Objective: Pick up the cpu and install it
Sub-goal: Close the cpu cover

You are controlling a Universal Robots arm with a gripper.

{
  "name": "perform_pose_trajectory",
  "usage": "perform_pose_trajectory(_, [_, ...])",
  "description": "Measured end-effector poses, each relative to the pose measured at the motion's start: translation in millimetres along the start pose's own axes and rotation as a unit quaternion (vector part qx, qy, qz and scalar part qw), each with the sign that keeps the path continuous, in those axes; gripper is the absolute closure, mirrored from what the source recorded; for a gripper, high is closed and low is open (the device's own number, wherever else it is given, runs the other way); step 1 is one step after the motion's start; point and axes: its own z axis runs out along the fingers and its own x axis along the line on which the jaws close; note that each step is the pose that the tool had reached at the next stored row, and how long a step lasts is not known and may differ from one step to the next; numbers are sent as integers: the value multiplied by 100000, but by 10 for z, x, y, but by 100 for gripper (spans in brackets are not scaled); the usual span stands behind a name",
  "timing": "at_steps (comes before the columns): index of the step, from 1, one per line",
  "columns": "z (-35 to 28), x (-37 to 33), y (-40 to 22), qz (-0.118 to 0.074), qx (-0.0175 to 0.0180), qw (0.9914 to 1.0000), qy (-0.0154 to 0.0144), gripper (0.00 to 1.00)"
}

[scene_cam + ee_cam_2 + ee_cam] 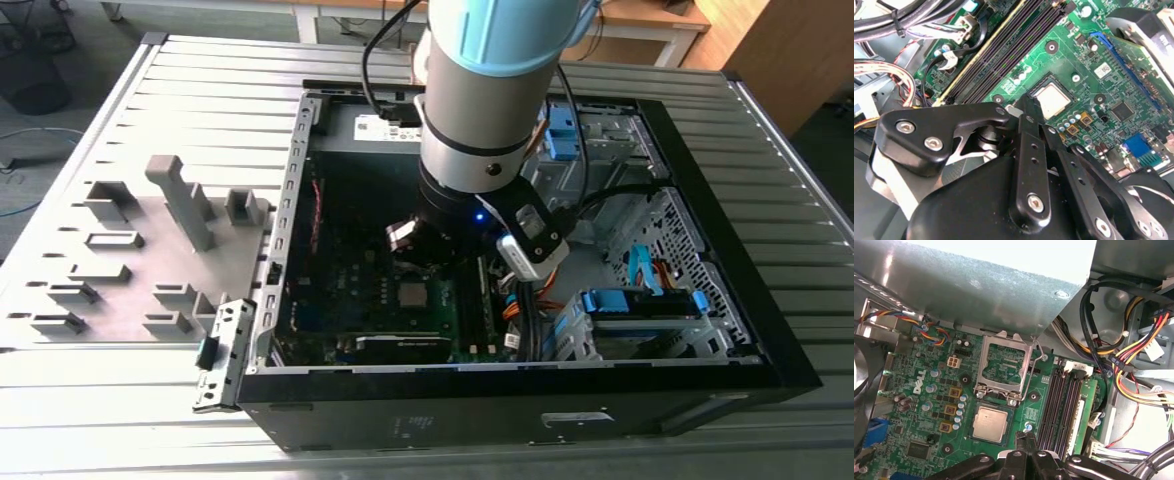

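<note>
The cpu is a small square chip with a dull metallic face. It lies flat in its socket on the green motherboard, also seen as the cpu and the cpu. The socket's metal load plate stands flipped open beside it. My gripper hangs just above the board beside the cpu, apart from it. Its black fingers are shut together with nothing between them. The arm reaches down into the open computer case.
Dark memory slots run beside the socket, with one green memory stick in them. Bundled cables crowd the case wall. Blue drive brackets sit at the exterior view's right. Grey blocky fixtures stand on the table at its left.
</note>
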Motion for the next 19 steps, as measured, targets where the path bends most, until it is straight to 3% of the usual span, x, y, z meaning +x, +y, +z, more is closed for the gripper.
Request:
perform_pose_trajectory(11, [3,-11,31,-78,0,100000,5,89])
perform_pose_trajectory(19, [11,-63,66,-837,-44,99996,40,89])
